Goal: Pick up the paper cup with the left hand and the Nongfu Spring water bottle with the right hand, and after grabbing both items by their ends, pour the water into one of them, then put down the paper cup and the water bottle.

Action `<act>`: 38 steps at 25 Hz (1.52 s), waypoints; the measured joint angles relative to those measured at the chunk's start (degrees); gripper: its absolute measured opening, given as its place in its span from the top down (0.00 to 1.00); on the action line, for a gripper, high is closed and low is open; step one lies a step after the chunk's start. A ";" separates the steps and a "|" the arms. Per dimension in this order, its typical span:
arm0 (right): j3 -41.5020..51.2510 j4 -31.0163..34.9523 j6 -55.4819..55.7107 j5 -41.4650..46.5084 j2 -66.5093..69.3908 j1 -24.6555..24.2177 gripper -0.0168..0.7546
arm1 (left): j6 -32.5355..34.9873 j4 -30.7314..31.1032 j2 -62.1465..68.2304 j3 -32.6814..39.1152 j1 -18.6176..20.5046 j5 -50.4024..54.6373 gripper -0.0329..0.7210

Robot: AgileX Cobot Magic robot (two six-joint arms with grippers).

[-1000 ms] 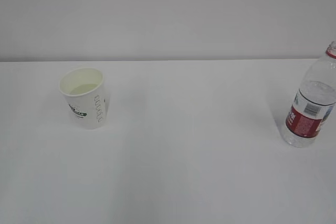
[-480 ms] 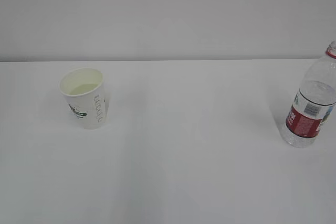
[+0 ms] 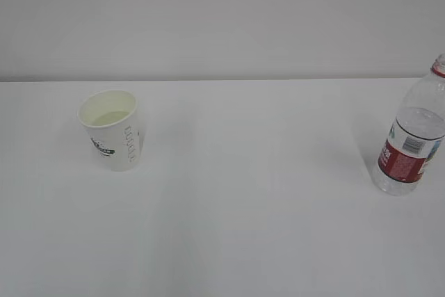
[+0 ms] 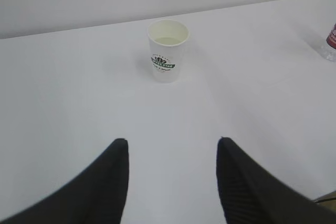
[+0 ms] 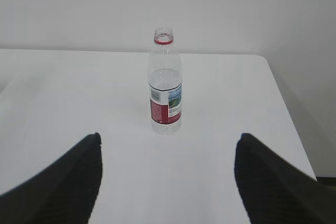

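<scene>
Standing apart: paper cup [image 3: 111, 129], bottle [image 3: 412, 137].

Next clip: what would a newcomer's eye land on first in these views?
On the bare white table, the red-and-white label of the uncapped water bottle at the far right stands out. Next comes the paper cup, upright at the left with a pale pool of water inside. In the wrist views, the left gripper and right gripper stand open, apart from both.
</scene>
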 joint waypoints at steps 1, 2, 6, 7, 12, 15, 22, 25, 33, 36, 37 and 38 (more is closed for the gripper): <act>0.48 0.00 0.00 0.00 0.00 0.00 0.21 | 0.00 0.12 0.00 0.00 0.00 0.00 0.44; 1.02 0.00 0.00 0.00 0.00 0.00 0.21 | 0.00 0.22 0.00 0.15 0.00 0.00 0.44; 3.17 0.00 0.00 0.00 0.00 0.00 0.21 | 0.00 0.20 -0.19 2.08 0.00 0.00 0.44; 3.46 0.32 0.00 0.00 0.00 0.00 0.21 | 0.00 0.20 -0.19 2.79 0.00 0.00 0.44; 5.03 0.52 0.00 0.00 0.00 0.00 0.21 | 0.00 0.20 -0.19 6.38 0.00 0.00 0.44; 6.61 0.50 0.00 0.00 0.00 0.00 0.21 | 0.00 0.20 -0.19 8.64 0.00 -0.62 0.44; 11.21 0.50 0.47 -0.09 0.00 0.00 0.21 | 0.00 0.24 -0.19 12.06 0.00 -3.83 0.44; 13.19 0.50 0.45 -0.62 0.00 0.00 0.21 | 0.00 0.33 -0.19 13.31 0.00 -5.31 0.44; 16.96 0.54 0.45 -3.75 0.00 0.00 0.21 | 0.00 0.33 -0.19 14.69 0.00 -8.68 0.44; 17.83 0.54 0.45 -5.46 0.00 0.00 0.21 | 0.00 0.33 -0.19 14.82 0.00 -9.08 0.44; 18.24 0.54 0.45 -6.17 0.00 0.00 0.21 | 0.00 0.33 -0.19 14.82 0.00 -9.08 0.44; 18.49 0.54 0.50 -6.57 0.00 0.00 0.21 | 0.00 0.33 -0.19 14.82 0.00 -9.08 0.44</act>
